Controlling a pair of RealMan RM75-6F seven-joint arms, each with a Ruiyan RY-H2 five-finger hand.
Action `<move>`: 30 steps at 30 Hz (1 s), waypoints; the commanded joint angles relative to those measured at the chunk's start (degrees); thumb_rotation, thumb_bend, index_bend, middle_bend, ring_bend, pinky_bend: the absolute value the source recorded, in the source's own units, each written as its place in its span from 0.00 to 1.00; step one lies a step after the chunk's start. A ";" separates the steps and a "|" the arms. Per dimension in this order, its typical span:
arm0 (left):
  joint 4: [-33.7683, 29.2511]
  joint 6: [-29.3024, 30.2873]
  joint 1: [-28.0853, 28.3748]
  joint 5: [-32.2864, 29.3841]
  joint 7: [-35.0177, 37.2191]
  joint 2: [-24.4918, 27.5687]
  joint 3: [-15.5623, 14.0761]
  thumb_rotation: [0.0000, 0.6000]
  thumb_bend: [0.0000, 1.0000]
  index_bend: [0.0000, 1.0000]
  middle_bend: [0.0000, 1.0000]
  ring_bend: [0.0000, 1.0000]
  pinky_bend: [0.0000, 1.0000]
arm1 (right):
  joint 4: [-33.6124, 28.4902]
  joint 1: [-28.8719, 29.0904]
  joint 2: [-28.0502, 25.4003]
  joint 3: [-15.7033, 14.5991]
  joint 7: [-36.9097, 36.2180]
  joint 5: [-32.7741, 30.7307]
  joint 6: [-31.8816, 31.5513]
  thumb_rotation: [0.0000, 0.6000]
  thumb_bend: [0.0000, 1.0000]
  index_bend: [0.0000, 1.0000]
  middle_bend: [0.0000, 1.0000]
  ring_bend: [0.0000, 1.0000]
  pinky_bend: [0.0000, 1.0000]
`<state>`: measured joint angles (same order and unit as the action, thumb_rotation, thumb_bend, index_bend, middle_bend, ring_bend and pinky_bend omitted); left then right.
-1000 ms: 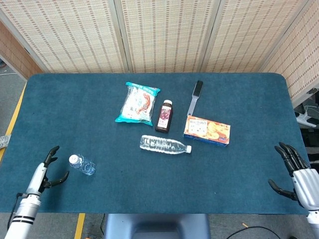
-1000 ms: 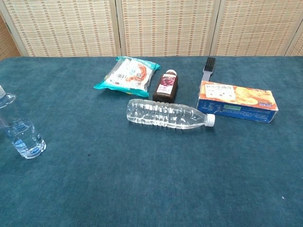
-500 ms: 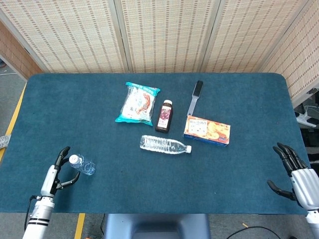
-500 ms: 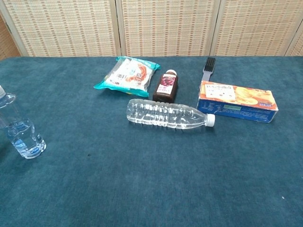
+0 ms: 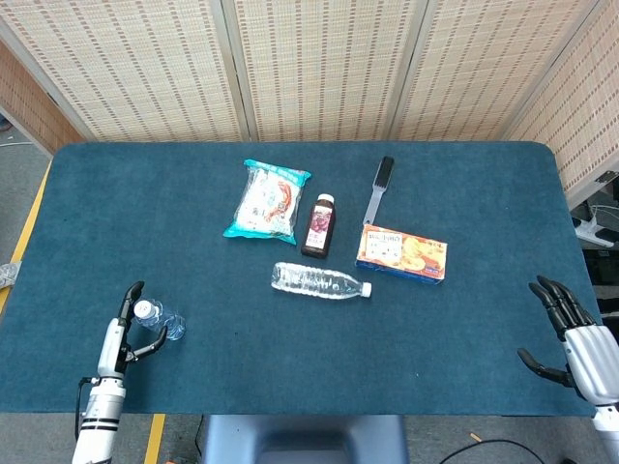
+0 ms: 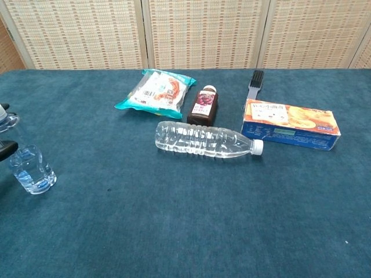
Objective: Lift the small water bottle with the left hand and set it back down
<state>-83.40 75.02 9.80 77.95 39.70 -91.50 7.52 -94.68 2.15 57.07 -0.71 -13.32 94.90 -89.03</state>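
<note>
**Your left hand is right beside the small bottle**

The small water bottle is standing up near the left front edge of the blue table. Your left hand is sitting just beside it with its fingers spread around it. You cannot tell if they are touching it. Your right hand is waiting far off at the right edge, fingers apart and holding nothing. A big water bottle is lying in the middle.

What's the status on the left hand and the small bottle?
Left hand open, fingers around the small water bottle, no grip confirmed. Bottle upright on the table. Right hand open, idle. Nothing in the way.
</note>
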 commanded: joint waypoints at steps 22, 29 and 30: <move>2.11 0.82 1.10 -3.78 -1.71 -6.44 5.07 1.00 0.44 0.50 0.56 0.42 0.22 | -0.24 0.41 -0.29 -0.03 -0.30 -0.37 0.98 1.00 0.17 0.00 0.00 0.00 0.24; 4.17 1.64 4.21 -4.32 -13.32 -3.56 9.13 1.00 0.44 0.52 0.58 0.43 0.23 | -0.23 0.31 -0.57 -0.03 -1.01 -0.19 0.59 1.00 0.17 0.00 0.00 0.00 0.24; 4.78 1.79 4.64 -4.57 -16.26 -3.18 9.43 1.00 0.44 0.52 0.58 0.43 0.23 | -0.22 0.30 -0.60 -0.04 -1.08 -0.15 0.57 1.00 0.17 0.00 0.00 0.00 0.25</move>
<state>-79.96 76.42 12.94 74.00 29.45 -96.16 15.40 -94.90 2.46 56.48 -0.75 -14.40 94.74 -88.46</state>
